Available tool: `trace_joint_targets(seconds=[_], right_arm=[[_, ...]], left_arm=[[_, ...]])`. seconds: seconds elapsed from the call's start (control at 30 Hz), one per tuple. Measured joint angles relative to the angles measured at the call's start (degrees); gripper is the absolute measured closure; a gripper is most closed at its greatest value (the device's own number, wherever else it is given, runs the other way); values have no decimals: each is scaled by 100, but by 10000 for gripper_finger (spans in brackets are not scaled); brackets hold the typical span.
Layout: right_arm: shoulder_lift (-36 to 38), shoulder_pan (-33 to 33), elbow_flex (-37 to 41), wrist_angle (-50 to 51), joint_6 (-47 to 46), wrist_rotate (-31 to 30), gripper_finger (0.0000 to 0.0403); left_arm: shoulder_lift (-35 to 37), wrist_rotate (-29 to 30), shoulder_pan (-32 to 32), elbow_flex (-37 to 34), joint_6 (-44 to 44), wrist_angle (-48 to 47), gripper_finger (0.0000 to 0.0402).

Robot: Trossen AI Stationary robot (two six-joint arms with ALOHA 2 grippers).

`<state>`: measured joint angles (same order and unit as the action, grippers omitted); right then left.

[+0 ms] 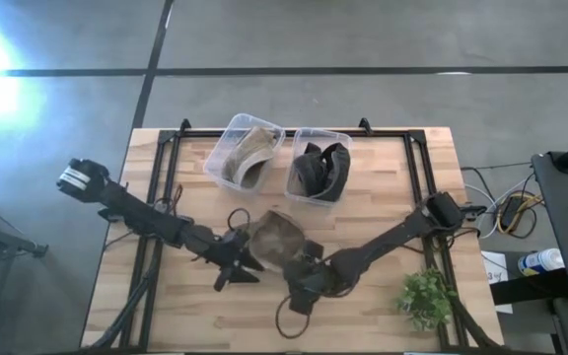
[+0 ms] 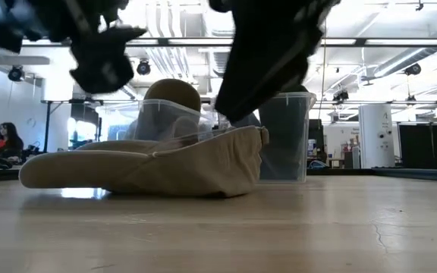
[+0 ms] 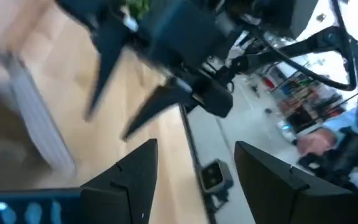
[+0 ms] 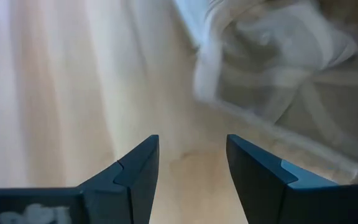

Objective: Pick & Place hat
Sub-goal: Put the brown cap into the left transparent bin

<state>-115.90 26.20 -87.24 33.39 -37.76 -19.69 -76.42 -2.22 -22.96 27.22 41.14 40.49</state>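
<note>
One tan hat [image 1: 277, 239] lies loose on the wooden worktop [image 1: 383, 306], a little toward the near edge from its middle and between the two end effectors; by the look of it this one has yet to be picked up. Two clear bins stand side by side near the far edge. The left bin [image 1: 243, 151] already holds a tan hat, and the right bin [image 1: 319, 164] holds a dark one, so part of the job seems done and the placing of this last hat is what remains.

The left end effector [image 1: 233, 258] sits just beside the hat on its left-edge side, fingers apart and empty in its wrist view. The right end effector [image 1: 304, 279] hovers just beside the hat toward the near edge, fingers [image 4: 135, 171] likewise spread with nothing between them; bare wood shows in the gap and the hat [image 4: 284, 81] lies just ahead. Neither one grips anything yet.

The hat is soft, pale khaki fabric. From table height it [image 2: 165, 163] lies slumped and flat, brim stretched toward one side, crown collapsed. The right wrist view shows seam tape crossing its inside, so it probably lies opening upward.

A small green plant [image 1: 425, 296] stands near the near right corner.
</note>
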Motion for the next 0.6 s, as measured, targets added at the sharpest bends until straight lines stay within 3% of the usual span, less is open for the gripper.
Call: trace_joint_targets(seconds=[0.07,0.13,0.23,0.3,0.37,0.47,0.6], right_arm=[[39,88,0,86,-57,-2,220],[52,145,1,139,-154,-42,220],[55,212,22,170,-309,-144,220],[55,241,54,150,-469,-169,220],[55,268,92,150,-567,-245,220],[56,286,118,130,-581,-403,220],[55,286,122,115,-648,-452,220]], left_arm=[[218,196,-2,212,-539,-861,195],[397,650,-10,513,-1267,-2407,195],[466,1857,-36,1019,-2185,-4994,195],[400,2684,-35,1163,-2341,-5985,195],[310,2918,-24,1069,-2306,-6140,195],[78,2518,-36,677,-2128,-5386,195],[-482,2424,-95,253,-1126,-4724,195]])
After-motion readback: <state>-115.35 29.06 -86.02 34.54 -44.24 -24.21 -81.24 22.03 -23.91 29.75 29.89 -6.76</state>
